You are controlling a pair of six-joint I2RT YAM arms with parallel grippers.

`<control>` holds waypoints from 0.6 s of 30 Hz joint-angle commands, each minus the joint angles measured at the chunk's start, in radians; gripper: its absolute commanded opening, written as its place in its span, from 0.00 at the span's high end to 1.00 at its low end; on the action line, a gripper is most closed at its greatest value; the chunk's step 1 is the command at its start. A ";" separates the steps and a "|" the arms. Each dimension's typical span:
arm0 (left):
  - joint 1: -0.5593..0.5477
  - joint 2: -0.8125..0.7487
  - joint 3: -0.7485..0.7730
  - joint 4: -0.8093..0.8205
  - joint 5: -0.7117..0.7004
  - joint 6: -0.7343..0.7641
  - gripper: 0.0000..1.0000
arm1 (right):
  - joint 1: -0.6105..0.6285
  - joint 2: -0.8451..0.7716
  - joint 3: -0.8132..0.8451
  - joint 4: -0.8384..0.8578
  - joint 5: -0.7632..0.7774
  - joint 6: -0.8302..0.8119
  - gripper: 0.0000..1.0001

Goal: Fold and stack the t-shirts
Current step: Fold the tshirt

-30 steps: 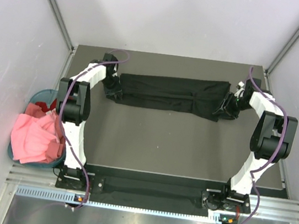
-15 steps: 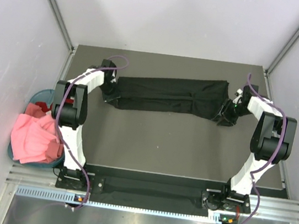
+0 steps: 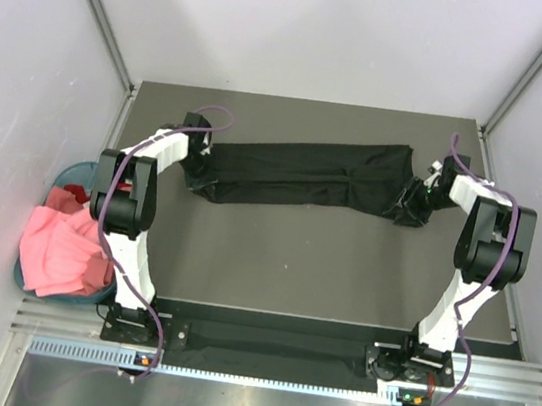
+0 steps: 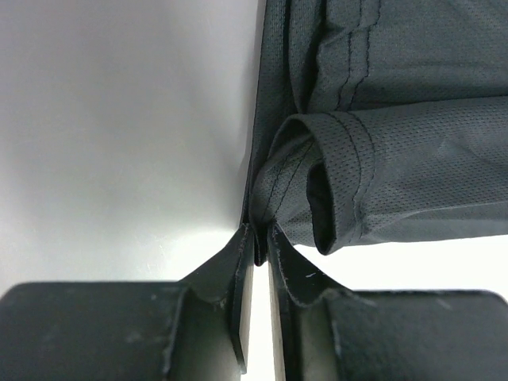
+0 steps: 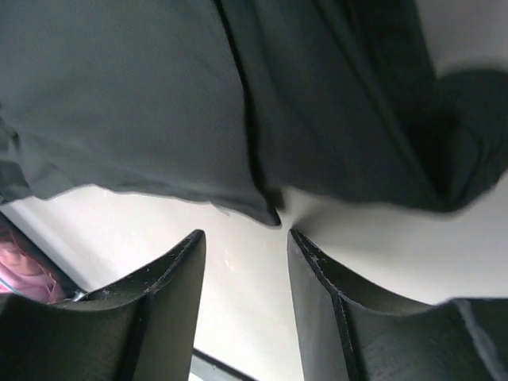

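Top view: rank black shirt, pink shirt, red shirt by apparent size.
1. black t-shirt, spread wide.
2. pink t-shirt, bunched up.
3. red t-shirt, only a scrap showing, so true size unclear.

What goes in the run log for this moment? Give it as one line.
left gripper: shut on black t-shirt | right gripper: open at its other end | black t-shirt: long folded strip

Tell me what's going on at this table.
A black t-shirt is folded into a long band across the far side of the table, with a robot gripper at each end. The left gripper is pinched shut on one end. The right gripper is open, with the other end just ahead of it. A pink shirt waits in the basket on the left.
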 commanded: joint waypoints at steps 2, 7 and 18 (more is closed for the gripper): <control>-0.007 -0.059 -0.005 -0.008 0.002 0.014 0.82 | -0.004 0.052 0.049 0.068 0.011 -0.020 0.54; -0.006 -0.064 -0.003 -0.011 0.002 0.014 0.83 | -0.003 0.066 0.062 0.096 0.006 -0.009 0.59; -0.006 -0.082 -0.016 -0.011 -0.016 0.021 0.83 | 0.014 0.016 0.088 0.134 -0.037 0.032 1.00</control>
